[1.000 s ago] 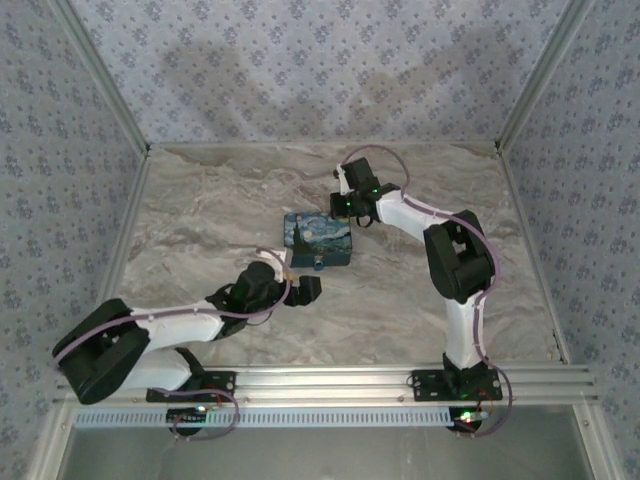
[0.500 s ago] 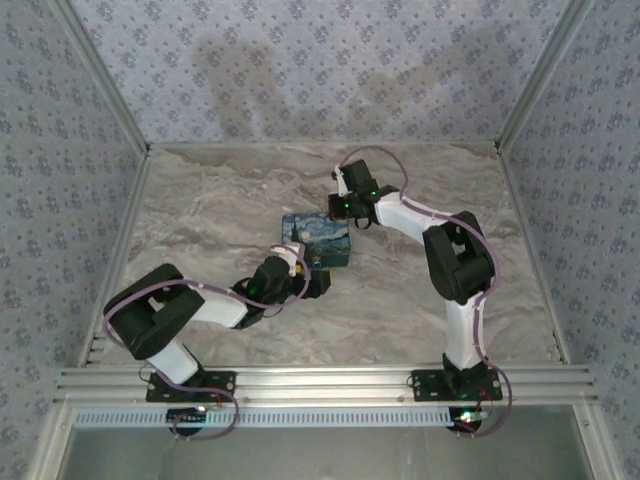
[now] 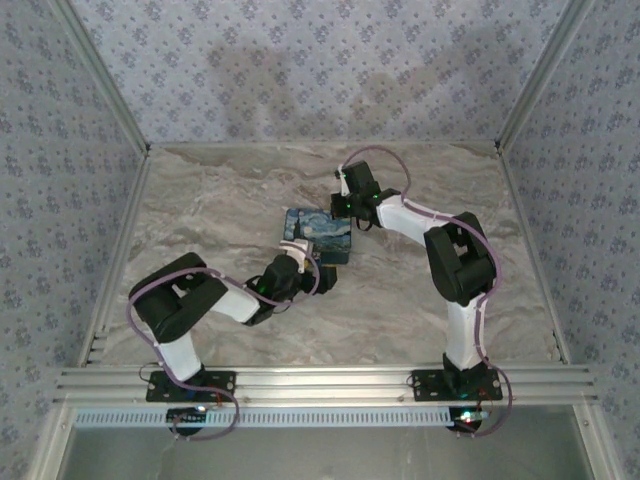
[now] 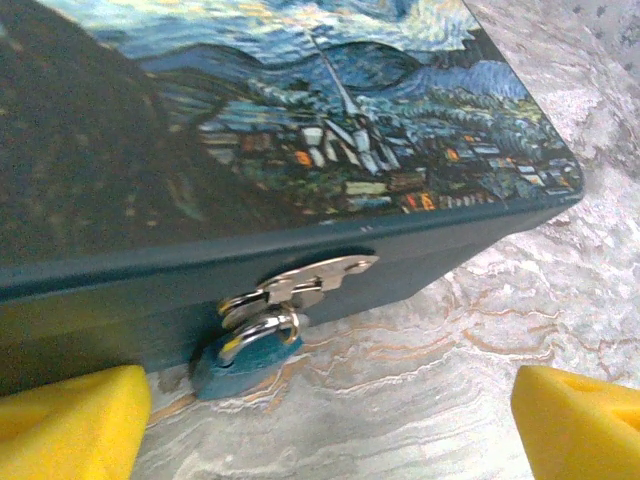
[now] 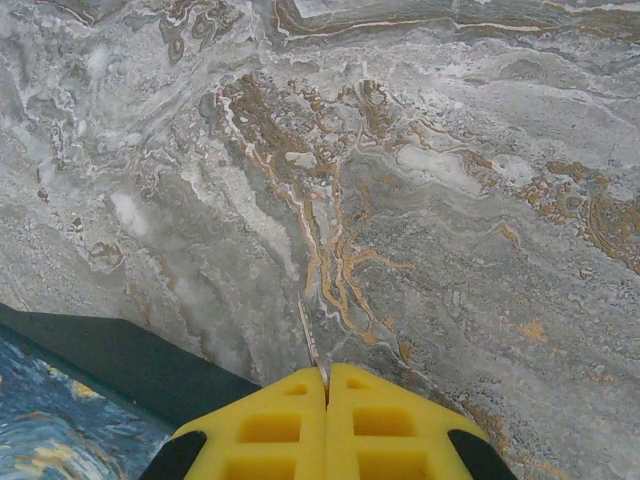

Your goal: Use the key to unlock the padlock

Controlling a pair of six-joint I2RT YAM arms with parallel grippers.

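Across the marble tabletop (image 3: 200, 220), the left pincer (image 4: 325, 428) has neared the padlock (image 4: 237, 360).

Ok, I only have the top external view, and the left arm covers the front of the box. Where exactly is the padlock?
Observer: In the left wrist view the padlock hangs by its shackle from a silver hasp on the front of the box. Its body is tilted, low by the table.
Operator: And does the right end effector have the key?
Observer: Its fingers are shut above bare table beside a corner of the box. A thin silvery strip, likely the key, pokes out between the tips.
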